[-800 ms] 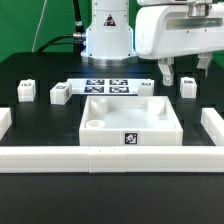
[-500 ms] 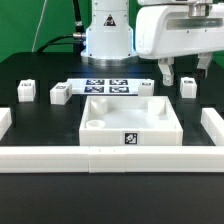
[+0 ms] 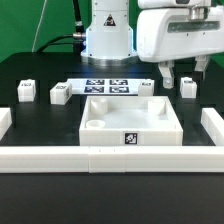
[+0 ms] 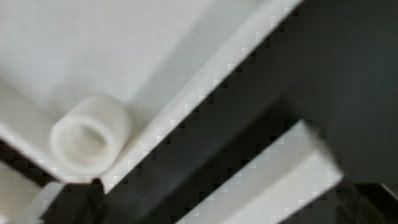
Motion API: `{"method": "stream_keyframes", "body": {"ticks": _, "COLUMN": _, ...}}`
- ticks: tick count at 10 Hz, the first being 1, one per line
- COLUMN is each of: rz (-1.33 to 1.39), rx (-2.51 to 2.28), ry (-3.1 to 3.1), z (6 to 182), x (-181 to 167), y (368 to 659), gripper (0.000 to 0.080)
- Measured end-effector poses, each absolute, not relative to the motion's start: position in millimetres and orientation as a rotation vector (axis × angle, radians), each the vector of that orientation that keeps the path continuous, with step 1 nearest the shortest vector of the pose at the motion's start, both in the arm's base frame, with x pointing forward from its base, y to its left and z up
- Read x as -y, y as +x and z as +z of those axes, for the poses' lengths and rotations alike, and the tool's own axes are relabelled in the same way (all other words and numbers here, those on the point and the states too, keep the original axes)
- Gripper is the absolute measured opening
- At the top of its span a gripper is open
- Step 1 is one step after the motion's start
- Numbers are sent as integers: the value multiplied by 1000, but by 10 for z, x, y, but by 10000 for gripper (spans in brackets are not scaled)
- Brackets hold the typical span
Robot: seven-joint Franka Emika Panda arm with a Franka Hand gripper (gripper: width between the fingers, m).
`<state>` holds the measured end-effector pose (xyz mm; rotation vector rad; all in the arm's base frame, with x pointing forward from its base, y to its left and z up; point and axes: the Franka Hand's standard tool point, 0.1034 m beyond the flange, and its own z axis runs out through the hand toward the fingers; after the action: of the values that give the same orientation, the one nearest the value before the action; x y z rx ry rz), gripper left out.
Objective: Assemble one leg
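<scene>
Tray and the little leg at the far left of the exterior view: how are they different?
The tray is far bigger than the leg. The tray is hollow with a raised rim and a round corner hole; the leg is a plain block. Both are white, carry a black-and-white tag and rest on the black table.

Blurred white tray with round hole, black table.

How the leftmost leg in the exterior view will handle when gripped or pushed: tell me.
The leg looks like a rigid moulded block, so it probably stays stiff under a pinch. Far smaller than the tray, it is likely light. Its flat faces on the table suggest it slides rather than rolls, though a high push might tip it.
</scene>
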<state>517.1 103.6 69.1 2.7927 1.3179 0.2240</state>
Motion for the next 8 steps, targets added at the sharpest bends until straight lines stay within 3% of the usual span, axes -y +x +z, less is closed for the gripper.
{"method": "stream_keyframes", "body": {"ticks": 3, "rz": 70, "rx": -1710, "ry": 2573, "z": 578, "x": -822, "y": 5028, "gripper": 650}}
{"method": "stream_keyframes", "body": {"ticks": 8, "rz": 12, "rx": -1718, "ry": 2580, "z": 578, "x": -790, "y": 5018, "gripper": 650}}
